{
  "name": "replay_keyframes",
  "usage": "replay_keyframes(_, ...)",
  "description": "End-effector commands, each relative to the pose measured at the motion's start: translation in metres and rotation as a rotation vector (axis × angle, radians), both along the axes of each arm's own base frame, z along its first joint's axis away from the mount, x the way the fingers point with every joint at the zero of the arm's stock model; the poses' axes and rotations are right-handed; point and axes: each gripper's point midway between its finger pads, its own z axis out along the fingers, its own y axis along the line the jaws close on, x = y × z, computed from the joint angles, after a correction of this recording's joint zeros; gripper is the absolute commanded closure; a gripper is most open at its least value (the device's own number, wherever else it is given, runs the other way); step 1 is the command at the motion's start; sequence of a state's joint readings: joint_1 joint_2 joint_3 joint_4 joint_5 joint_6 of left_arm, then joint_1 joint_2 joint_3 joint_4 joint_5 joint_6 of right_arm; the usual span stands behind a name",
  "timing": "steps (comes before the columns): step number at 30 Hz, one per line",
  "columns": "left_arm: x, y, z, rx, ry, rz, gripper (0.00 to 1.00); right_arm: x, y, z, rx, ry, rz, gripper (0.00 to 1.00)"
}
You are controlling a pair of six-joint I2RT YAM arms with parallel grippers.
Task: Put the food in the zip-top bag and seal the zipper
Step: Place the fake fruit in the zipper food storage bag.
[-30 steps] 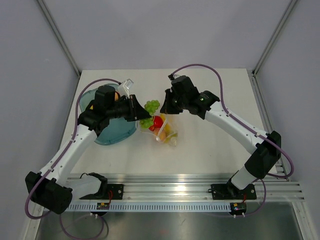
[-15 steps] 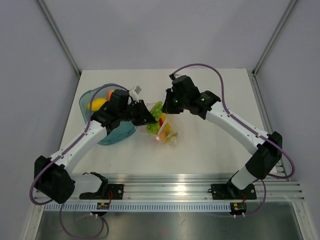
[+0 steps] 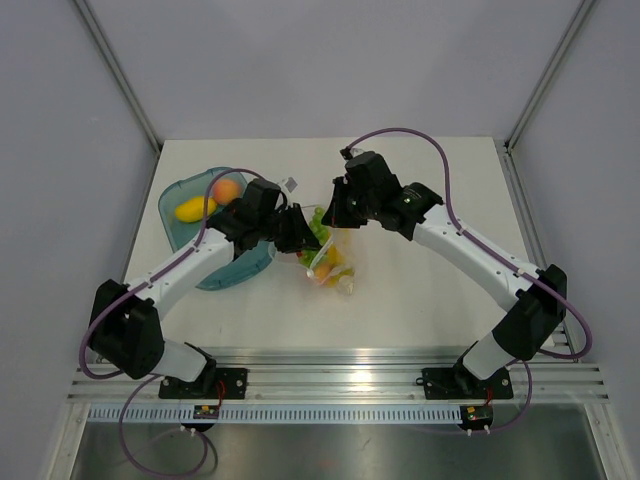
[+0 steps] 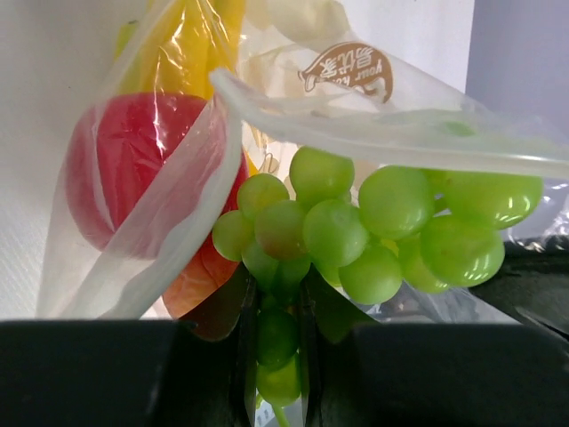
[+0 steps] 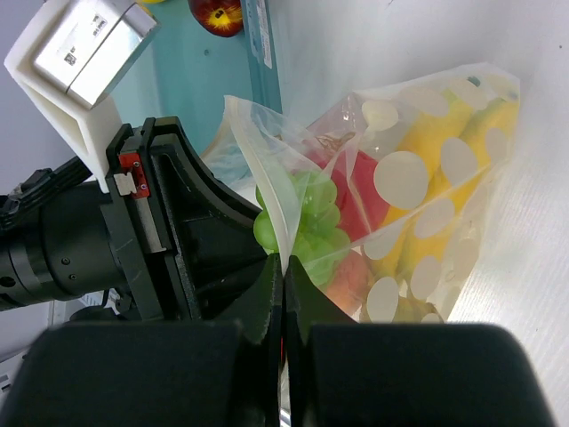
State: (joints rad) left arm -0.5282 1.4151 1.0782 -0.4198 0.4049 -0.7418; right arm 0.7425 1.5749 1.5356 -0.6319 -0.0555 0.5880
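The left gripper [image 3: 303, 234] reaches from the left to the mouth of the zip-top bag [image 3: 338, 266], which lies near the middle of the white table [image 3: 440, 290], just right of the teal tray [image 3: 228, 268]. Its fingers [image 4: 178, 374] are clamped on the lower end of the green grapes [image 4: 356, 231], and the bunch hangs right at the bag's opening, partly under the upper flap of clear film. The right gripper [image 5: 284, 271] comes in from the far right, and its fingers are pressed together on the edge of that upper flap, lifting it so that the mouth stands apart. Inside the bag, seen through the plastic, lie the red apple [image 4: 124, 169], just left of the grapes in the left wrist view, and the yellow banana bunch [image 4: 191, 40] beyond it; an orange-pink piece shows below the apple, but what it is cannot be told. The bag's side is printed with white dots [image 5: 402, 178]. In the tray's far end sit the yellow lemon-like piece [image 3: 193, 209] and, just beside it, the peach [image 3: 226, 189]; the right wrist view shows the peach on the tray as well.
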Motion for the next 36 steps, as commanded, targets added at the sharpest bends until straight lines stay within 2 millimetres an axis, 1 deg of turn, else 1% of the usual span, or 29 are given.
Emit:
replay_keyframes(1, 0.014, -0.003, 0.022, 0.001, -0.085, 0.017, 0.90, 0.000, 0.011, 0.032, 0.087, -0.061, 0.013, 1.00)
replay_keyframes(6, 0.013, -0.004, 0.018, 0.015, -0.073, 0.005, 0.89, 0.002, 0.013, 0.033, 0.089, -0.061, 0.016, 1.00)
replay_keyframes(7, 0.014, -0.003, 0.013, 0.028, -0.061, 0.006, 0.89, 0.003, 0.014, 0.032, 0.089, -0.062, 0.015, 1.00)
replay_keyframes(8, 0.014, -0.004, 0.013, 0.038, -0.068, -0.003, 0.89, 0.005, 0.014, 0.033, 0.087, -0.066, 0.009, 1.00)
replay_keyframes(9, 0.011, -0.002, 0.008, 0.059, -0.051, -0.002, 0.89, 0.005, 0.012, 0.035, 0.083, -0.071, 0.005, 1.00)
replay_keyframes(14, 0.010, 0.003, -0.003, 0.134, -0.042, -0.015, 0.89, 0.010, 0.004, 0.042, 0.054, -0.106, -0.023, 1.00)
replay_keyframes(17, 0.008, 0.004, -0.007, 0.165, -0.031, -0.026, 0.89, 0.010, 0.003, 0.043, 0.043, -0.109, -0.020, 1.00)
replay_keyframes(20, 0.007, -0.001, -0.004, 0.146, -0.033, -0.042, 0.88, 0.010, 0.005, 0.040, 0.044, -0.101, -0.016, 1.00)
replay_keyframes(22, 0.006, -0.007, 0.003, 0.117, -0.039, -0.060, 0.78, 0.010, 0.006, 0.036, 0.041, -0.092, -0.010, 1.00)
replay_keyframes(23, 0.005, -0.010, 0.007, 0.100, -0.045, -0.068, 0.71, 0.010, 0.007, 0.035, 0.044, -0.090, -0.010, 1.00)
replay_keyframes(24, 0.004, -0.011, 0.012, 0.084, -0.054, -0.074, 0.61, 0.009, 0.006, 0.035, 0.045, -0.092, -0.012, 1.00)
replay_keyframes(25, 0.003, -0.014, 0.020, 0.067, -0.064, -0.084, 0.45, 0.009, 0.006, 0.033, 0.040, -0.088, -0.015, 1.00)
replay_keyframes(26, 0.000, -0.014, 0.024, 0.069, -0.068, -0.095, 0.40, 0.009, 0.005, 0.032, 0.036, -0.090, -0.017, 1.00)
replay_keyframes(28, -0.001, -0.013, 0.047, 0.065, -0.128, -0.117, 0.32, 0.010, 0.003, 0.028, 0.026, -0.084, -0.023, 1.00)
replay_keyframes(30, -0.007, -0.007, 0.056, 0.088, -0.140, -0.130, 0.32, 0.009, 0.002, 0.026, 0.022, -0.082, -0.022, 1.00)
replay_keyframes(32, -0.013, 0.000, 0.074, 0.103, -0.183, -0.154, 0.32, 0.012, -0.001, 0.024, 0.010, -0.090, -0.043, 1.00)
replay_keyframes(34, -0.019, 0.006, 0.086, 0.119, -0.218, -0.178, 0.33, 0.012, -0.001, 0.022, 0.011, -0.086, -0.044, 1.00)
replay_keyframes(35, -0.024, 0.010, 0.090, 0.131, -0.218, -0.185, 0.39, 0.012, 0.000, 0.021, 0.010, -0.087, -0.043, 1.00)
replay_keyframes(36, -0.027, 0.013, 0.092, 0.135, -0.222, -0.194, 0.51, 0.013, -0.001, 0.021, 0.011, -0.088, -0.045, 1.00)
